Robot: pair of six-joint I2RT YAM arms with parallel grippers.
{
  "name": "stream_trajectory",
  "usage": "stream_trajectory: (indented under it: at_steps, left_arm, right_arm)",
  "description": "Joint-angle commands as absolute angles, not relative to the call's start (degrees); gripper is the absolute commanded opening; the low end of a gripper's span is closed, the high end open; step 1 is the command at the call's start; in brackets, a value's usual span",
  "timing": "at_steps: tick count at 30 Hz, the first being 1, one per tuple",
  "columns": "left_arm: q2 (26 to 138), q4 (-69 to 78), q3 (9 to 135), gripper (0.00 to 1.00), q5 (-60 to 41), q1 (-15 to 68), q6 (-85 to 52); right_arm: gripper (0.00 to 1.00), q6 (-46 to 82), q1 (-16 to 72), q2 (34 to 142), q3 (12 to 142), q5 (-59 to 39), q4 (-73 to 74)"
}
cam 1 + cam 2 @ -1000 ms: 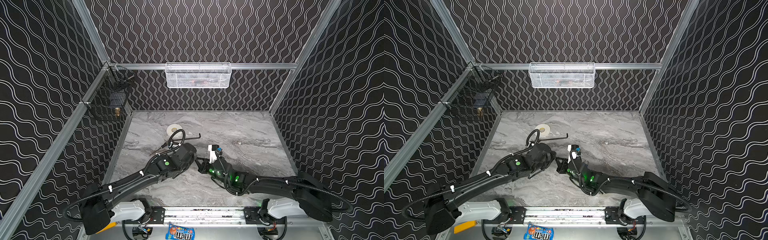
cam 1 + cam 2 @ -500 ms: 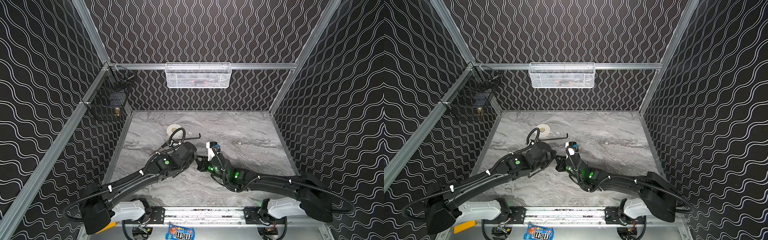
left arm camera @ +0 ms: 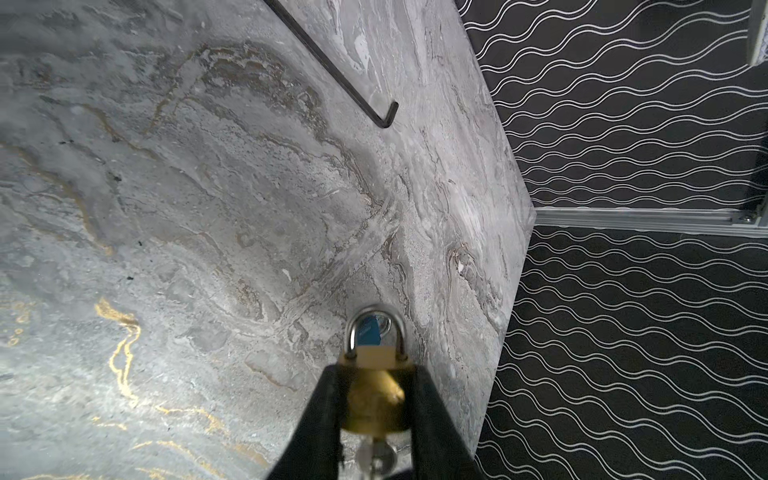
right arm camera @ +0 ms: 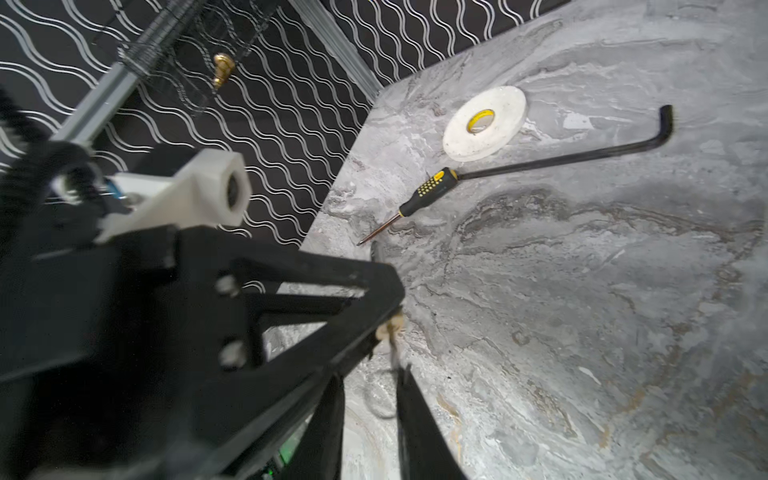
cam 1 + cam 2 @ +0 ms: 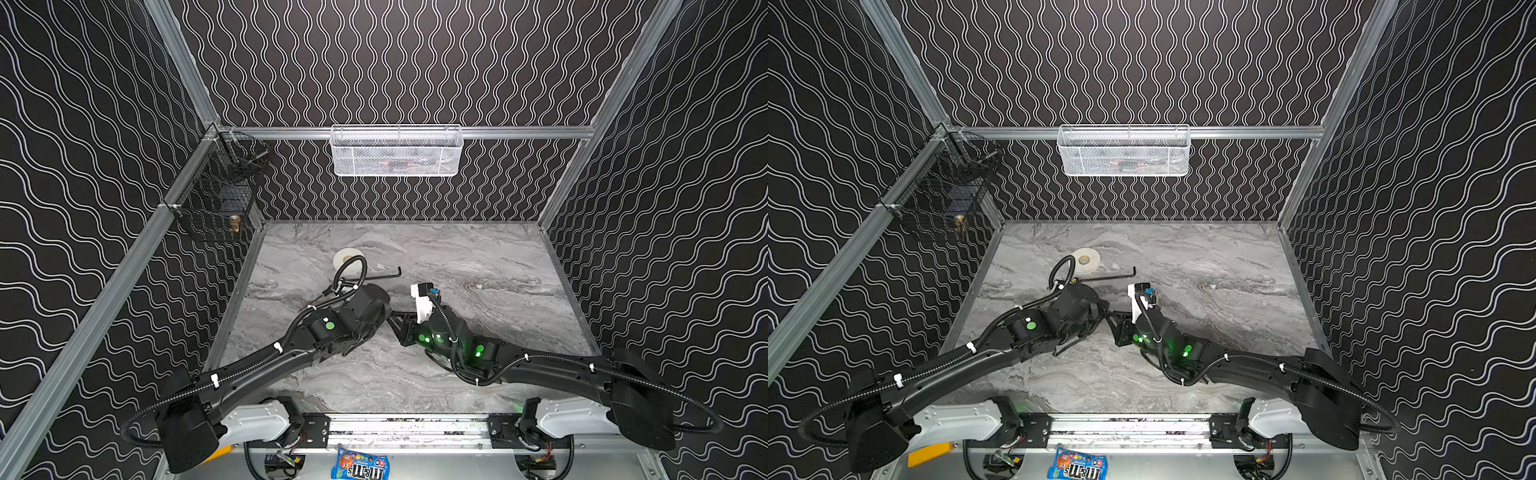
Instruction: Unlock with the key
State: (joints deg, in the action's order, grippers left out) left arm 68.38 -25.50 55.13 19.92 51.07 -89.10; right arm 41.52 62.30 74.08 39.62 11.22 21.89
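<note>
Enclosure walls are black sheet printed with white wavy lines, with aluminium rails at the corners. The table (image 5: 490, 266) has a smooth grey marble-pattern surface; gold veining shows in the left wrist view.

Left wall: a black wire basket (image 5: 216, 208) of square mesh hangs on the rail, with a small brass fitting (image 5: 235, 223) inside. Back rail, centre: an oblong white fine-mesh basket (image 5: 397, 151); its contents are indistinct.

On the table, left of centre towards the back, lies a white tape roll (image 5: 347, 257), a flat disc with a yellow core. Just beside it are a screwdriver (image 4: 428, 191) with a black-and-yellow ribbed handle and thin steel shaft, and a black L-shaped hex key (image 4: 561, 158). The hex key's long leg runs up to the screwdriver's butt end; whether they touch cannot be told.

Left pincer (image 3: 374, 374): black fingers clamped on both flanks of the padlock (image 3: 374, 399), near the table's middle. The padlock body is rounded brass. Its shackle (image 3: 376, 324) is bright arched steel, both legs seated in the body. The key (image 3: 376, 457), silver and blurred, sits at the body's face opposite the shackle.

Right pincer (image 4: 372, 374): fingers narrowly apart, pointing at the left pincer, tips either side of the key and its wire key ring (image 4: 376, 399). Contact with the key cannot be told.

Front edge, below the rail: a glossy blue sweet packet (image 5: 360, 465).
</note>
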Motion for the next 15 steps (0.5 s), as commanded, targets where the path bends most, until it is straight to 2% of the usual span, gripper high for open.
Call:
stream_trajectory:
  at_steps: [1, 6, 10, 15]
  left_arm:
    - [68.58, -25.92, 56.5, 0.0, 22.32, 50.63, -87.36]
    - [68.39, -24.22, 55.63, 0.0, 21.67, 50.54, -87.52]
    - [68.67, -24.6, 55.98, 0.0, 21.28, 50.54, -87.12]
    - [68.64, -23.9, 55.8, 0.0, 20.83, 50.54, -87.19]
  right_arm:
    - [0.25, 41.65, 62.4, 72.43, 37.69, 11.23, 24.4]
    - [0.26, 47.02, 59.35, 72.33, 37.04, 5.35, 26.67]
    - [0.26, 46.66, 58.91, 72.15, 36.59, 4.59, 30.13]
    - [0.19, 48.21, 56.89, 74.57, 37.76, 0.37, 31.8]
